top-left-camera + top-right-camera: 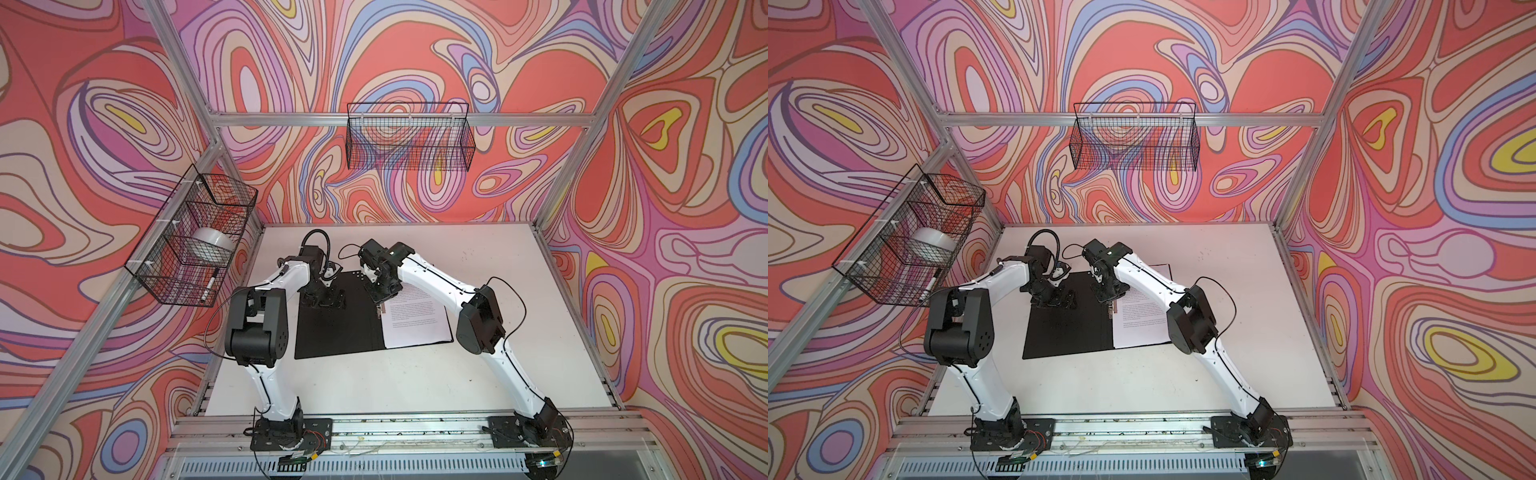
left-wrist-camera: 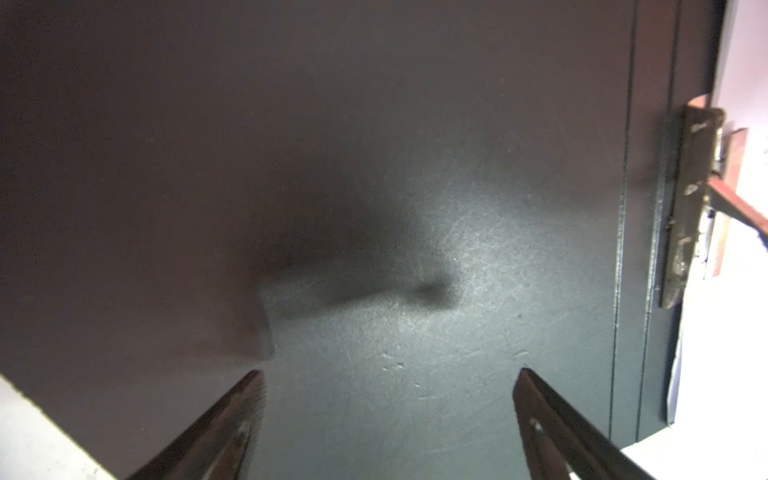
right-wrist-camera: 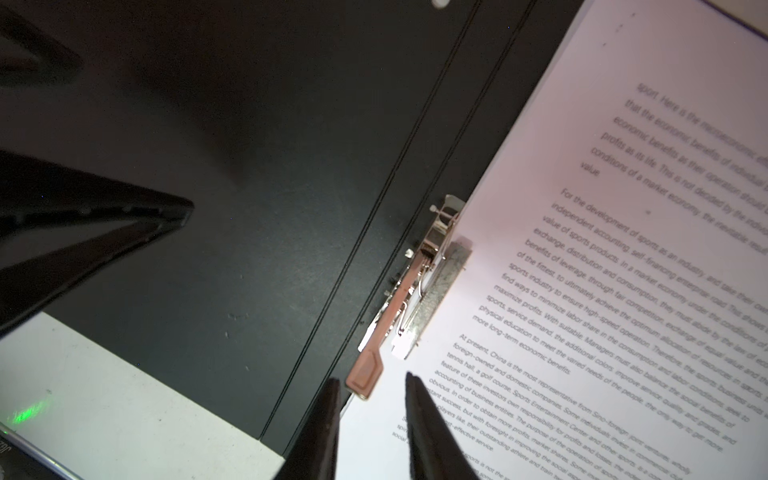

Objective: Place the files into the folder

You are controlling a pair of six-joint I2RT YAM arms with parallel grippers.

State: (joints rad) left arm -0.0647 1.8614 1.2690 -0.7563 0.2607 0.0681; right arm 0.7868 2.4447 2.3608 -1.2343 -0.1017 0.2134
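The folder [image 1: 332,332] [image 1: 1067,332] lies open on the white table, black inside up. The files [image 1: 415,316] [image 1: 1142,320], white sheets of dense black text, lie on its right half under the spine clip [image 3: 432,282] [image 2: 685,199]. My right gripper [image 3: 372,378] [image 1: 380,305] hovers over the spine with its jaws a narrow gap apart. The clip's copper-coloured lever end [image 3: 365,378] sits at that gap and is not pinched. My left gripper [image 2: 390,372] [image 1: 328,297] stands wide open, low over the bare left cover [image 2: 374,166], holding nothing.
A wire basket [image 1: 191,237] on the left wall holds a tape roll [image 1: 212,241] and a marker [image 1: 209,286]. Another wire basket [image 1: 409,137] hangs on the back wall. Aluminium frame posts border the white table [image 1: 498,374].
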